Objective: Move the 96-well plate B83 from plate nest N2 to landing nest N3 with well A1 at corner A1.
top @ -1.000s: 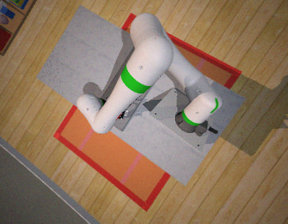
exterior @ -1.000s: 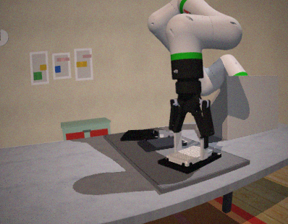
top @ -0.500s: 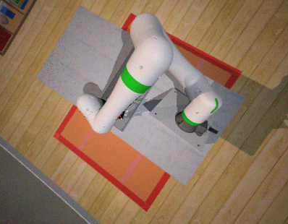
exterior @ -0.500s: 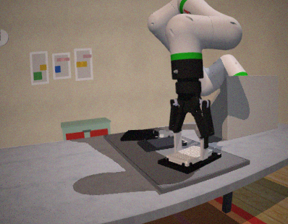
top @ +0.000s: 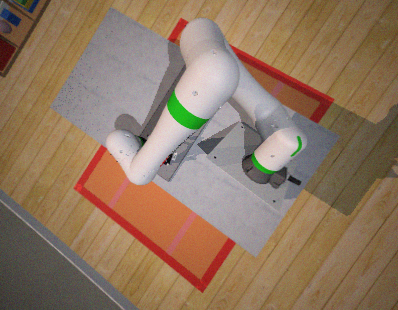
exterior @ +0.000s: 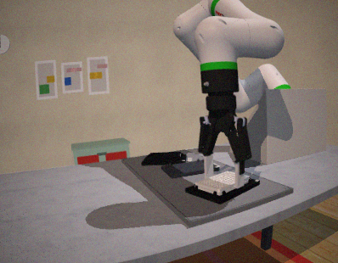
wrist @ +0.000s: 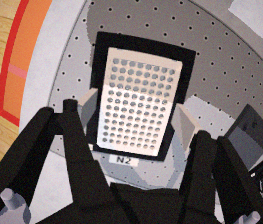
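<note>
A white 96-well plate (wrist: 139, 103) lies flat on a black nest (wrist: 143, 48); the deck label just in front of the nest reads N2 (wrist: 123, 160). In the exterior view the same plate (exterior: 218, 181) sits on the nest at the near right of the dark deck. My gripper (wrist: 136, 106) is open and lowered over the plate, with one finger on each long side; it also shows in the exterior view (exterior: 223, 170). The plate rests on the nest and is not lifted. In the top view the arm (top: 193, 107) hides the plate and the gripper.
Two more dark nests stand behind on the deck (exterior: 163, 159) (exterior: 187, 169); what lies on them is too small to tell. One nest's edge shows at the right of the wrist view (wrist: 248, 125). A grey block (exterior: 293, 123) stands behind the arm. A green box (exterior: 100, 151) sits far left.
</note>
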{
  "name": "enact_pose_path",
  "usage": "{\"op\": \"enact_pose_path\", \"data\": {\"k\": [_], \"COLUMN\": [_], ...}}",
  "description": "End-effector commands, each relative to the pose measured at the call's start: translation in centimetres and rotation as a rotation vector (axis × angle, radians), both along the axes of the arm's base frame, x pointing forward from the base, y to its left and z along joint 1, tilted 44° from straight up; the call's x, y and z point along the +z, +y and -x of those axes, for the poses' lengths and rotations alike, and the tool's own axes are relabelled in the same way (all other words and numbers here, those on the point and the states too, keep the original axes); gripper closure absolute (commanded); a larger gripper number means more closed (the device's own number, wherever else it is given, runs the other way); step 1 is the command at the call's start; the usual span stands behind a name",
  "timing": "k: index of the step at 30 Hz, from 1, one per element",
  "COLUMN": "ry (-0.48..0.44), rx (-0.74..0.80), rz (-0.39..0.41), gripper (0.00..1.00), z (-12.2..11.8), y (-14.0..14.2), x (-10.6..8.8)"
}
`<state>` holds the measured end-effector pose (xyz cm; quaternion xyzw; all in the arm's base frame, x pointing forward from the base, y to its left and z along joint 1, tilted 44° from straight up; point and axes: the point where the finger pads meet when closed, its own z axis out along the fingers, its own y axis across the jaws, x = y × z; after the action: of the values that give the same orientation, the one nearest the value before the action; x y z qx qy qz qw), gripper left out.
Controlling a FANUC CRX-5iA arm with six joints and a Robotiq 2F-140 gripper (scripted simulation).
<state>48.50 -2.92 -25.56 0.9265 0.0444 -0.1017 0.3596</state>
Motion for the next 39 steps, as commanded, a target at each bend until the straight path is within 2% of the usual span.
{"op": "enact_pose_path", "data": {"k": [1, 14, 15, 39], "ry": [0.0, 0.0, 0.0, 0.0], "rx": [0.0, 0.0, 0.0, 0.0], "rz": [0.0, 0.0, 0.0, 0.0], "gripper": [0.34, 0.34, 1.0, 1.0], "z": [-0.02, -0.02, -0.02, -0.02], "y": [0.02, 0.02, 0.02, 0.02], "x": [0.0, 0.0, 0.0, 0.0]}}
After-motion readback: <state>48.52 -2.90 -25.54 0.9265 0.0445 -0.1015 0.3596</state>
